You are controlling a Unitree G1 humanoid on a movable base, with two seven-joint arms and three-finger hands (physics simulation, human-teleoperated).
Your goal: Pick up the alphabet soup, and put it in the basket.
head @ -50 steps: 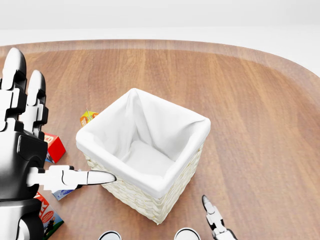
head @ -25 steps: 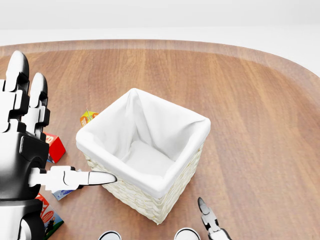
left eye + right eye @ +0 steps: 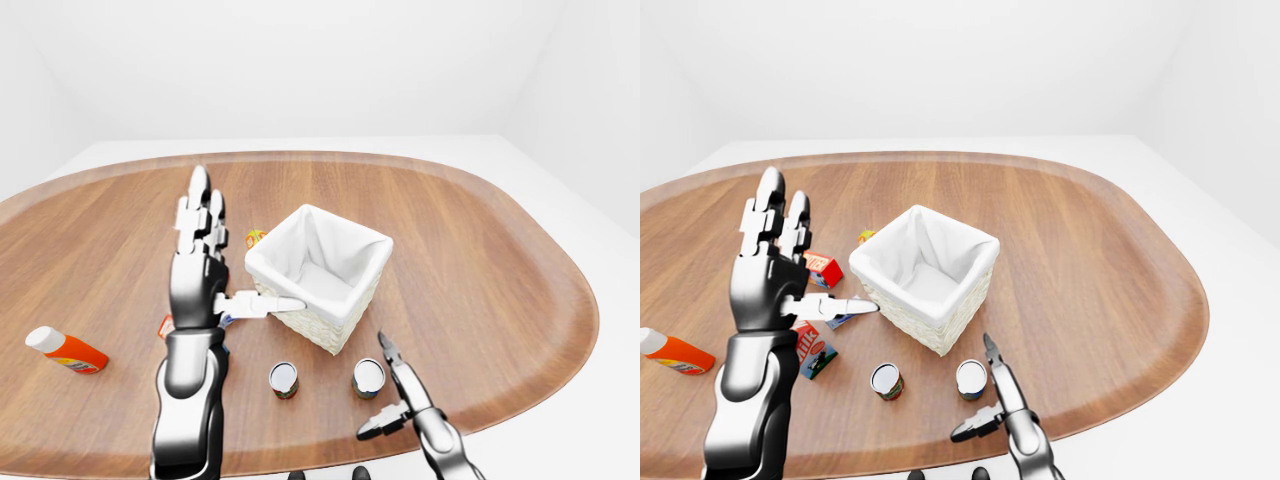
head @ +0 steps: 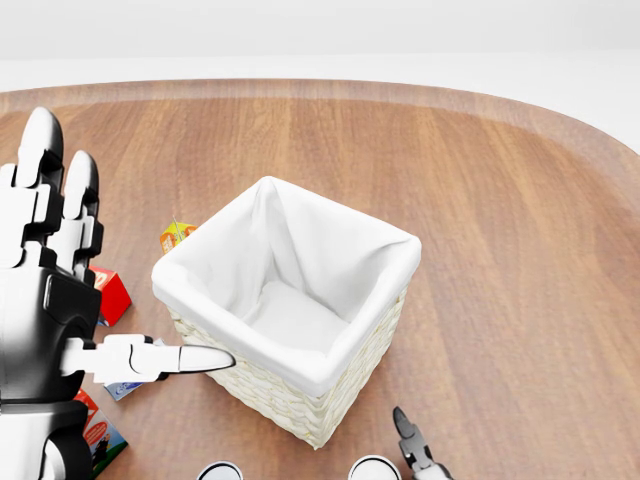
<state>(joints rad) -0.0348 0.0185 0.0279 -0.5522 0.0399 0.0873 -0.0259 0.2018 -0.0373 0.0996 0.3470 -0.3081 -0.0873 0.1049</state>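
Left robot hand (image 3: 775,270) is raised with fingers spread wide, empty, left of the white-lined wicker basket (image 3: 923,275). Right robot hand (image 3: 995,395) is splayed, empty, just beside the right of two upright cans (image 3: 971,379) on the brown wooden surface (image 3: 1090,270). Can labels unreadable; cannot tell which is the alphabet soup.

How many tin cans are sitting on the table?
2. One can stands below the basket in the right-eye view. The other can stands to its right, just above the right hand. The raised left arm may hide more.
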